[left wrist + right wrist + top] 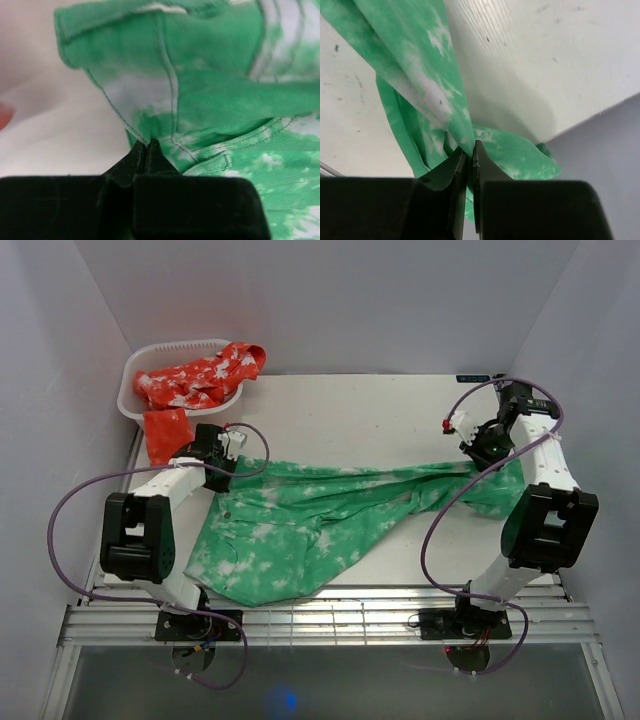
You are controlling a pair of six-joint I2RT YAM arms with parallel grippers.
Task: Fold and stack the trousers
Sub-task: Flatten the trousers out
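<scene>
From above, I see the trousers (300,525) spread across the counter (350,405), their wide end by my left tool (222,472) and one leg stretched toward my right tool (480,445). On the left wrist camera the tool is closed, pinching a stitched corner of green cloth. On the right wrist camera the tool is closed on bunched leg fabric, which drapes away from it. The cloth looks light, limp and prone to sag; I judge seams and hems the firmest holds. No label or writing is readable
</scene>
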